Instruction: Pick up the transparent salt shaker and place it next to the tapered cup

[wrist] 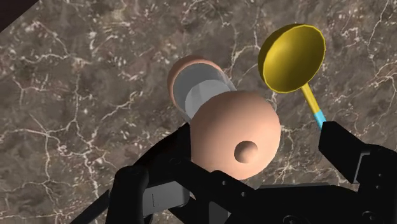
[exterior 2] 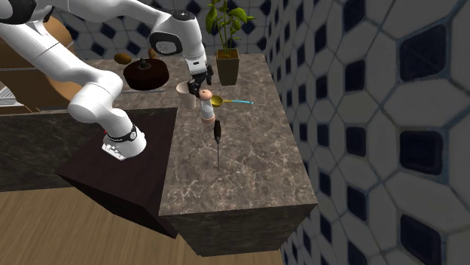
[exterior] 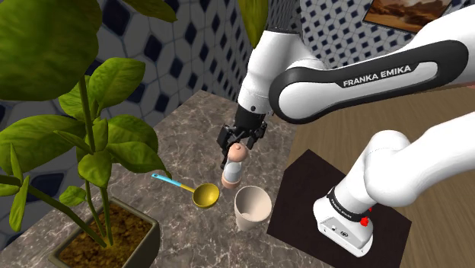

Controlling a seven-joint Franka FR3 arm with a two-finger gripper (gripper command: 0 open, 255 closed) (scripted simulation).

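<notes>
The salt shaker (exterior: 234, 169), a clear body with a pinkish cap and base, stands close to upright on the brown marbled tabletop (exterior: 190, 126). I cannot tell whether its base rests on the stone or sits just off it. It is just beside the pale tapered cup (exterior: 252, 207), which stands nearer the stand in the shoulder view. From the hand's own camera the shaker (wrist: 222, 108) shows cap first, and in the second exterior view the shaker (exterior 2: 206, 105) is mid-tabletop. The black claw (exterior: 242, 143) hangs right over the cap, released. Looking along the claw (wrist: 229, 153), its two fingers stand apart on either side of the cap, the far one clearly not touching it. A yellow ladle (exterior: 205, 195) with a blue handle lies just beside the shaker, on the side away from the stand, and its bowl is near the cup. Past the ladle, a leafy plant (exterior: 99, 137) grows from a square pot at the tabletop's end. From the other side, a dark slim tool (exterior 2: 218, 135) lies on the tabletop near the shaker. The arm's dark stand (exterior: 304, 198) butts against the tabletop.
</notes>
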